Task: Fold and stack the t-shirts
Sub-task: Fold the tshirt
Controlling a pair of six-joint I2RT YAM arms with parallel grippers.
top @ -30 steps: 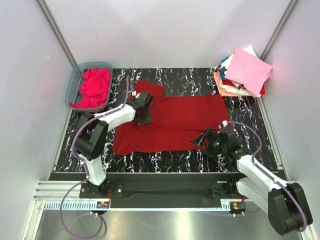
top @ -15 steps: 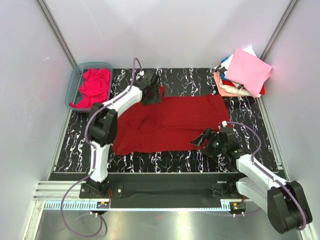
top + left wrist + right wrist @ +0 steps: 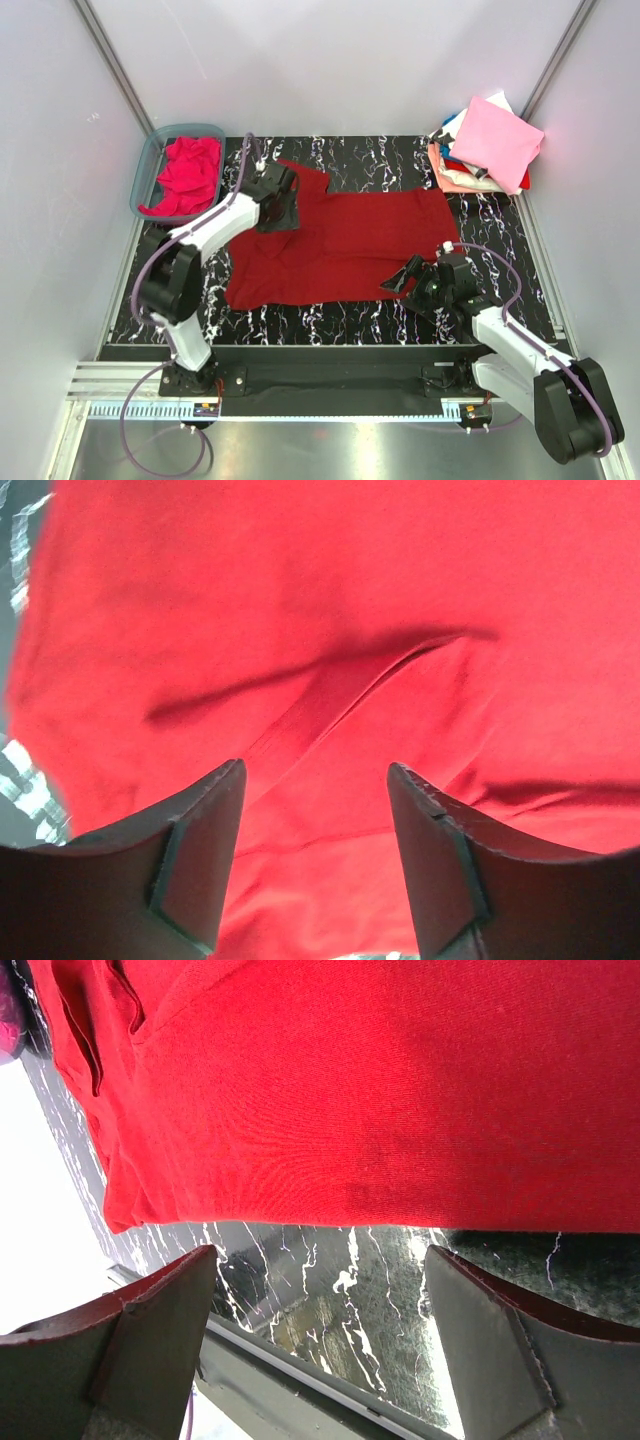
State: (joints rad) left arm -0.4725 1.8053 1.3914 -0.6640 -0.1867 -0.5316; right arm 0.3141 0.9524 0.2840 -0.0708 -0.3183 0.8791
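Note:
A dark crimson t-shirt (image 3: 345,245) lies spread flat across the middle of the black marble table (image 3: 480,225). My left gripper (image 3: 287,210) hovers open over its back left part, beside the sleeve (image 3: 308,180). In the left wrist view the left gripper (image 3: 315,772) shows creased red cloth (image 3: 330,630) under it and nothing between the fingers. My right gripper (image 3: 402,277) stands open at the shirt's near right hem. In the right wrist view the right gripper (image 3: 320,1255) is over bare table, with the hem (image 3: 330,1210) just beyond the fingertips. A magenta-pink t-shirt (image 3: 188,175) lies bunched in the tub.
The translucent blue-grey tub (image 3: 143,175) sits at the back left corner. A stack of folded shirts (image 3: 490,145), pale pink on top, rests at the back right corner. White walls close in the table on three sides.
The left gripper, shut a second ago, swung to the back edge of the shirt, opened and let the cloth go, then drew back a little. The right arm has not moved.

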